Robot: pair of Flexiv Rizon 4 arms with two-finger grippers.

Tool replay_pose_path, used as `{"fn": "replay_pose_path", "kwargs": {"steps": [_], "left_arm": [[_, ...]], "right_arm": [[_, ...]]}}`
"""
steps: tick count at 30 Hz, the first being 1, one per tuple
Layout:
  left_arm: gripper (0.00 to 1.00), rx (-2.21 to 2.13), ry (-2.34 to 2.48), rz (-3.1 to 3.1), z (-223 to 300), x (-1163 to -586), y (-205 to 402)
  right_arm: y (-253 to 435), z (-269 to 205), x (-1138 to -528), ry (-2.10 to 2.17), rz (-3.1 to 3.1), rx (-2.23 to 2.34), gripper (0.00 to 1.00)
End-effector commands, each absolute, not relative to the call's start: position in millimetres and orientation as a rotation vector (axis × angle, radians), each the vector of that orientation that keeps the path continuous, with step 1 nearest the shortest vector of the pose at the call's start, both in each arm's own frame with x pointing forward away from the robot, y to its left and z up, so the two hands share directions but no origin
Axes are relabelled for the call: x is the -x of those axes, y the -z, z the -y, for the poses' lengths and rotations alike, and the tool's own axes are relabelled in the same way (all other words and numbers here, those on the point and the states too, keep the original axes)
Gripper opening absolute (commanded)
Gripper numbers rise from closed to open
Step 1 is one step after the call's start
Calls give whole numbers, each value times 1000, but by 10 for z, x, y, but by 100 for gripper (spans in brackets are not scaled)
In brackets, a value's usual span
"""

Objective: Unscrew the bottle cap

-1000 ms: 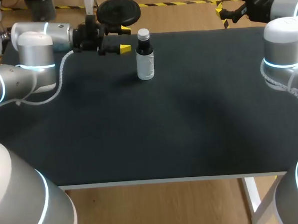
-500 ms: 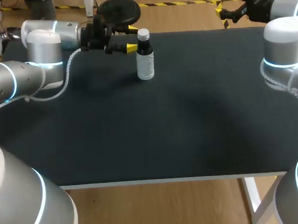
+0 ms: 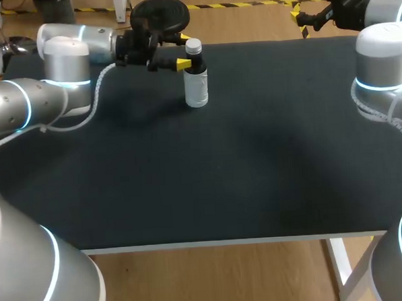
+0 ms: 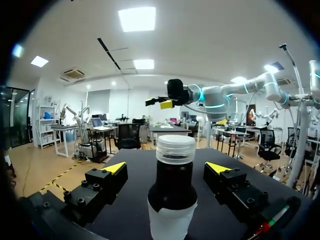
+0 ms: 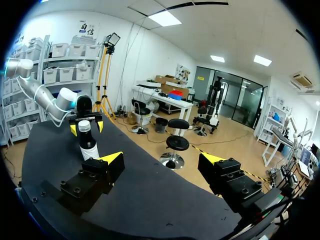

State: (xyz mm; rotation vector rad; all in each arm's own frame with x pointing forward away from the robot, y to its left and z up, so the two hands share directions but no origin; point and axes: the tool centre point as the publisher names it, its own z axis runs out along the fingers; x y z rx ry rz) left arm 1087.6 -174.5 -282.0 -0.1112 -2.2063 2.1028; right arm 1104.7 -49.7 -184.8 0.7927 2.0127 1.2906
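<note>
Though set far back on the black tabletop (image 3: 256, 174), left of the middle and close to the far edge, plain to see: a small dark bottle (image 3: 196, 83). Standing upright on its base, long axis vertical. Pale ribbed cap (image 3: 193, 46) on top, pointing straight up, with a white label around the lower body.

Just beyond it and to its left, the left gripper (image 3: 180, 50), held level at the end of the left arm, which comes in from the left side. Spread wide, with the yellow-tipped fingers (image 4: 116, 167) on either side of the bottle at about neck and cap height. Touching nothing, going by the left wrist view: a clear gap between each finger and the dark glass. Nothing grasped.

Farther off, past the tabletop's far right corner, the right gripper (image 3: 306, 5), well apart from the bottle. Likewise wide open and empty. Aimed past the tabletop's far edge, wide of the bottle, which shows in the right wrist view well ahead and to the left of the fingers, between the left gripper's yellow tips.
</note>
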Motion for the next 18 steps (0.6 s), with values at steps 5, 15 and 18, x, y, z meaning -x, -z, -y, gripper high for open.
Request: {"fn": "replay_pose_path", "kwargs": {"steps": [5, 15, 18], "left_arm": [[100, 165, -2082, 2169, 1841, -10925, 2875], [100, 166, -2071, 2157, 1917, -10948, 2907], [100, 166, -2071, 2154, 1920, -10952, 2910]], "right_arm": [[1842, 497, -11044, -1289, -2014, -794, 100], [1842, 497, -11044, -1289, -2014, -794, 100], [1842, 497, -11044, -1289, -2014, -794, 100]]}}
